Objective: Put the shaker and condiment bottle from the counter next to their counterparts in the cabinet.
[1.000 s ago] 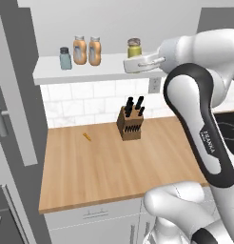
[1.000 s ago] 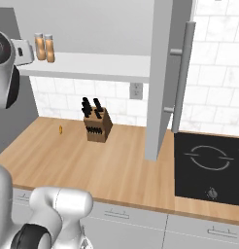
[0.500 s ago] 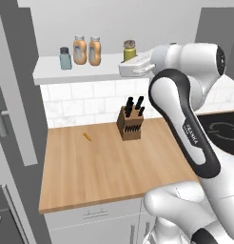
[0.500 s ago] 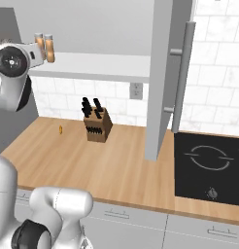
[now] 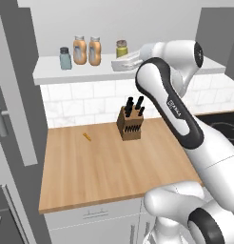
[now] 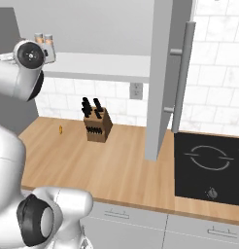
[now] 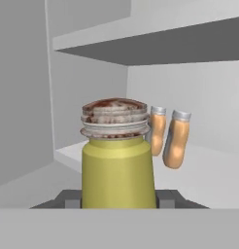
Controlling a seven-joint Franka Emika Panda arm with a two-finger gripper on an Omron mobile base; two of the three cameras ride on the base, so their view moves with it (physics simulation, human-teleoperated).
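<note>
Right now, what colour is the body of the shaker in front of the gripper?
Yellow-green; the shaker shows best in the hand view.

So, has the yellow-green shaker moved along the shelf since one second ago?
Yes. In the left base view the shaker has moved left, closer to the two orange bottles, which have stayed in place.

The only lettering stands on the white forearm section of the robot arm (image 5: 178, 112), a short dark brand mark running along the link just above and to the right of the knife block (image 5: 129, 125); it is too small and skewed to read for certain. The bottles and shakers on the cabinet shelf (image 5: 81, 71) carry no label that can be read, and the hob (image 6: 209, 168) right of the knife block bears only white ring markings, no words or numbers.
</note>
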